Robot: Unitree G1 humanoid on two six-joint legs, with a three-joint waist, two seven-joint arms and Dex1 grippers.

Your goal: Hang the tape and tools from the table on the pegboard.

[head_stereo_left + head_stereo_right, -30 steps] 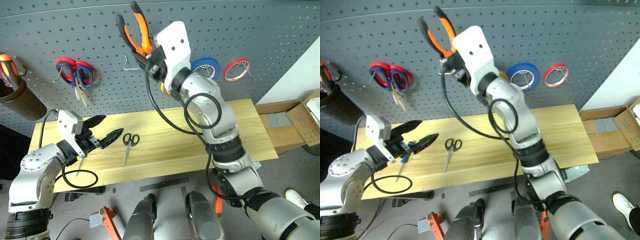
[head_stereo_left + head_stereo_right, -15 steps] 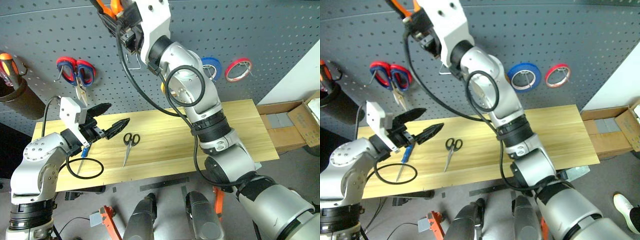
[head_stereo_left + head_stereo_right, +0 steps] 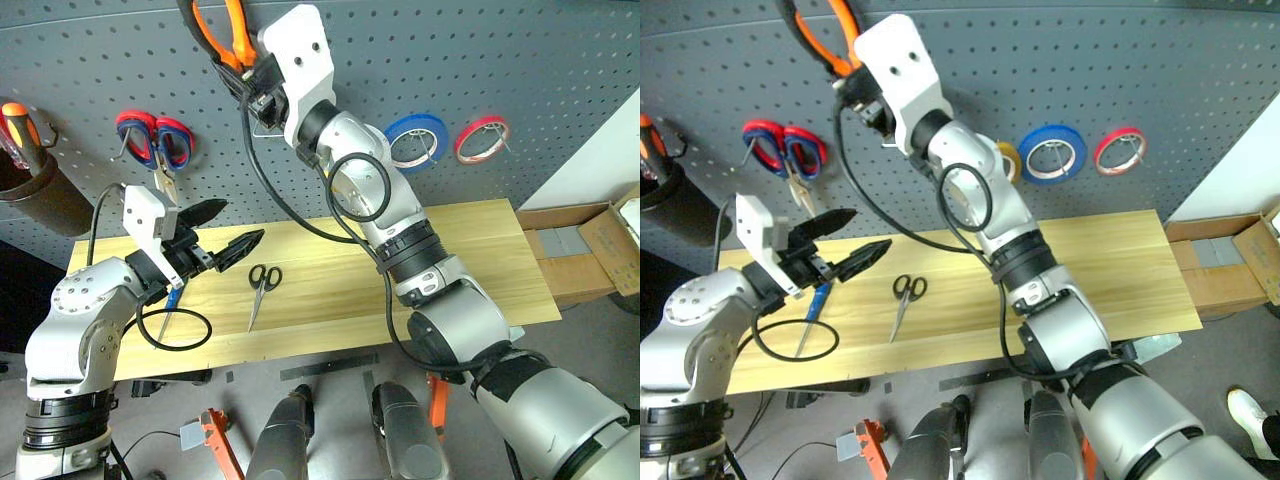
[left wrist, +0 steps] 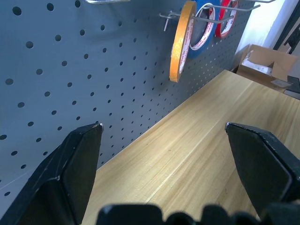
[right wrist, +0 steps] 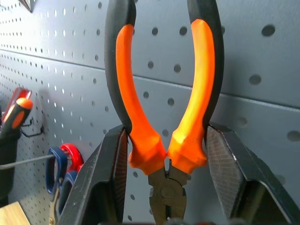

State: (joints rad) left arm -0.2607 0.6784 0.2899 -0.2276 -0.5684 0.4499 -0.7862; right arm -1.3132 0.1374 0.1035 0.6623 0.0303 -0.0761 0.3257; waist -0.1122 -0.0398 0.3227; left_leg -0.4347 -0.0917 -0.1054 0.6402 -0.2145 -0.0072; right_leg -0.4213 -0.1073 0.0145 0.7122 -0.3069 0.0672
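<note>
The right gripper clamps the orange-and-black pliers near their hinge at the top of the frame, handles up against the pegboard with their tips cut off. The left gripper hangs wide open and empty at left over the table. Below it lie the black scissors and the half-hidden blue screwdriver, while the yellow tape hangs on a hook beside the blue tape.
</note>
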